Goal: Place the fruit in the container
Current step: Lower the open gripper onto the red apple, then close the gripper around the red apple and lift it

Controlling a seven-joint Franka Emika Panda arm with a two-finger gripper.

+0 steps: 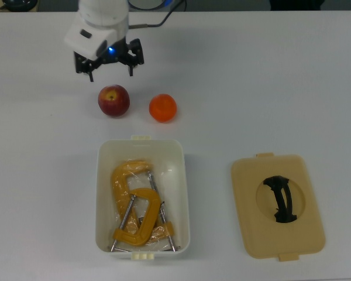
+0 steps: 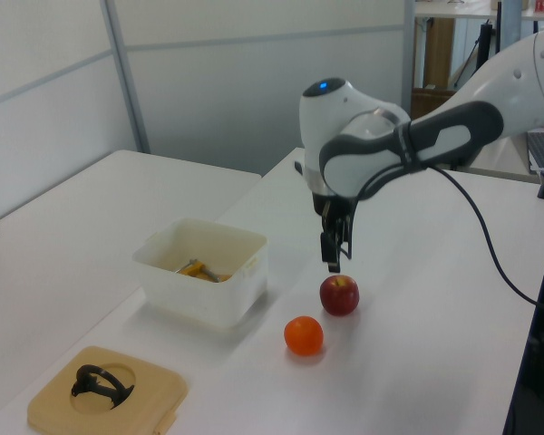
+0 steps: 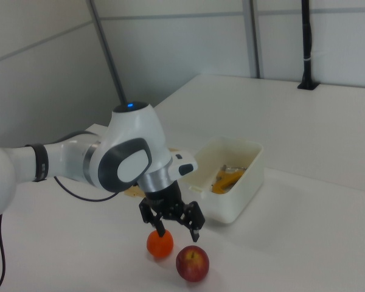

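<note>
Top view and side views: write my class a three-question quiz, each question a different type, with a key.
1. True or false: the apple lies inside the container.
2. What lies beside the apple on the table? A lemon; B orange; C pear.
3. Fill in: the beige lid has a ____ handle.

Key: 1 false, it is on the table with the gripper open nearby; 2 B, the orange; 3 black.

A big white table (image 2: 91, 208) fills the room. Behind it are pale grey wall panels (image 2: 254, 82) with thin lines across them and a grey metal post (image 2: 127, 77). In the right view a black pole (image 3: 306, 42) stands on the table.
</note>
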